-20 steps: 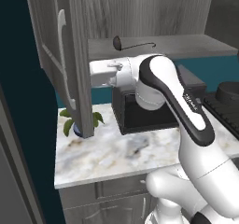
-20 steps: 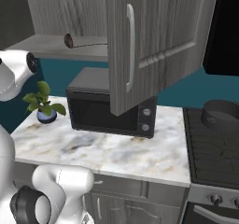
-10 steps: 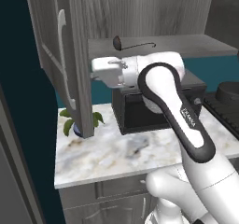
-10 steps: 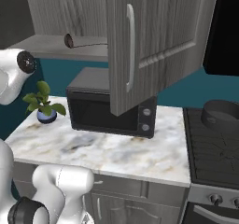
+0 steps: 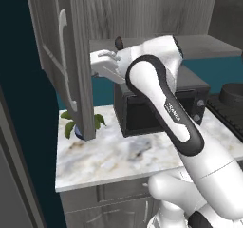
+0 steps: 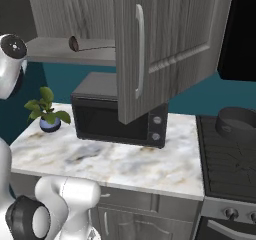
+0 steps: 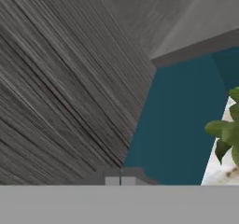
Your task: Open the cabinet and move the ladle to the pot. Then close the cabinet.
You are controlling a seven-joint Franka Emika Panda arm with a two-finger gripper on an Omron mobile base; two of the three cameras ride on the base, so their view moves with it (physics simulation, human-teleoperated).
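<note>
On the open shelf of the tall dark grey woodgrain wall cabinet we see the ladle, a dark round bowl with a thin dark handle, lying on its side near the shelf's front edge. In the left base view its bowl peeks out just above the robot's white wrist. Both cabinet doors stand swung outward, each with a long silver bar handle.

Below the shelf, a black boxy microwave sits on the pale marbled stone counter. To its left stands a small green leafy plant in a blue pot. Off to the right, the short, wide dark grey pot rests on the black stove top, well apart from the ladle.

The white gripper is raised beside the inner face of the left cabinet door, just below shelf height. In the hand view we make out its finger tips pressed together, holding nothing, with grey woodgrain close in front and teal wall beyond.
</note>
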